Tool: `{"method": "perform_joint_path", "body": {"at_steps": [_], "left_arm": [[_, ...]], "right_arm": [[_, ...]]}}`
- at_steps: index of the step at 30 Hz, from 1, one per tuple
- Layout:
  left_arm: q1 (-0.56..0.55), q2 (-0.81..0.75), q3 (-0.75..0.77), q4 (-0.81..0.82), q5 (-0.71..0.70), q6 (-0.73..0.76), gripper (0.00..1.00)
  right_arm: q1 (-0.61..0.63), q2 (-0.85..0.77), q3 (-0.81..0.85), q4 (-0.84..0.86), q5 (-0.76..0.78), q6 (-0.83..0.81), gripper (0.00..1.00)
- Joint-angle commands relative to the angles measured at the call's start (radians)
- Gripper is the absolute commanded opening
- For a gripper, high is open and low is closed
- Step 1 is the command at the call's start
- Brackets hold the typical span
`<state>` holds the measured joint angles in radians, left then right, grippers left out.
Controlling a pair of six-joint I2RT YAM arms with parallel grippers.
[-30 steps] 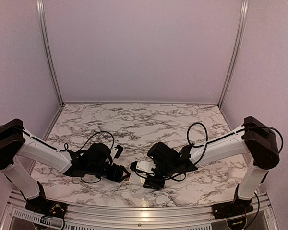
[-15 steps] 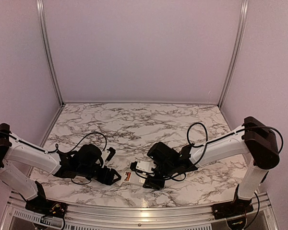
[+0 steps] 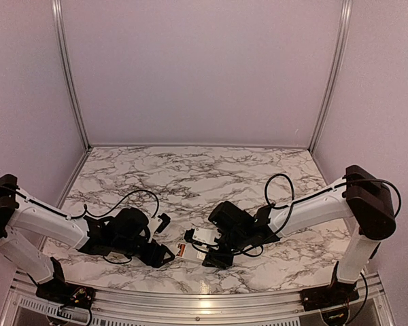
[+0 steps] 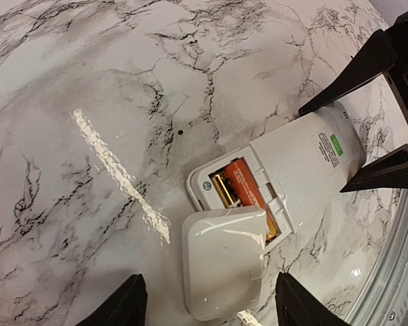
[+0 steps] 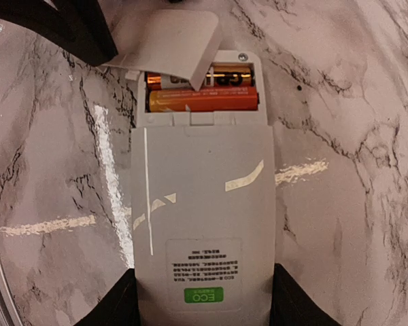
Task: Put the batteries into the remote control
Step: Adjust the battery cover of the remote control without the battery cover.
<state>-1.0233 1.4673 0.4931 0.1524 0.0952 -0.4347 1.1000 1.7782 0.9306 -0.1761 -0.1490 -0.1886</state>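
Observation:
The white remote control [image 5: 204,210] lies back up, and my right gripper [image 5: 204,307] is shut on its labelled end. Its battery bay is uncovered, with the two batteries side by side inside: the orange one [image 5: 204,102] [image 4: 248,189] and the gold one [image 5: 224,76] [image 4: 224,191]. A loose white cover [image 4: 224,265] [image 5: 166,37] leans over the bay's end. My left gripper [image 4: 214,307] is open, a finger on each side of the cover without touching it. From above, the left gripper [image 3: 167,239] faces the remote control [image 3: 202,236].
Marble tabletop [image 3: 190,176] all around, with pale walls at the back and sides. A metal rail [image 3: 204,299] runs along the near edge a short way from the remote. Black cables loop off both arms.
My left gripper backed away leftward from the remote, leaving the cover lying at the bay, then edged forward again. The right gripper and remote stayed put.

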Motion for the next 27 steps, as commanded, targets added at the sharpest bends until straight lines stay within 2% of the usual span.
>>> {"method": "perform_joint_path", "body": {"at_steps": [1,12,21,27], "left_arm": [[-0.016,0.042,0.018,-0.057,-0.015,0.017,0.67],[-0.042,0.111,0.056,-0.082,-0.062,0.019,0.61],[-0.043,0.123,0.07,-0.091,-0.078,0.003,0.46],[-0.043,0.141,0.102,-0.091,-0.075,-0.04,0.41]], "right_arm": [[-0.003,0.039,-0.004,-0.041,0.001,-0.002,0.24],[-0.003,0.038,-0.006,-0.042,0.002,-0.002,0.24],[-0.002,0.04,-0.005,-0.041,0.005,-0.005,0.23],[0.0,0.041,-0.006,-0.04,0.007,-0.002,0.23]]}}
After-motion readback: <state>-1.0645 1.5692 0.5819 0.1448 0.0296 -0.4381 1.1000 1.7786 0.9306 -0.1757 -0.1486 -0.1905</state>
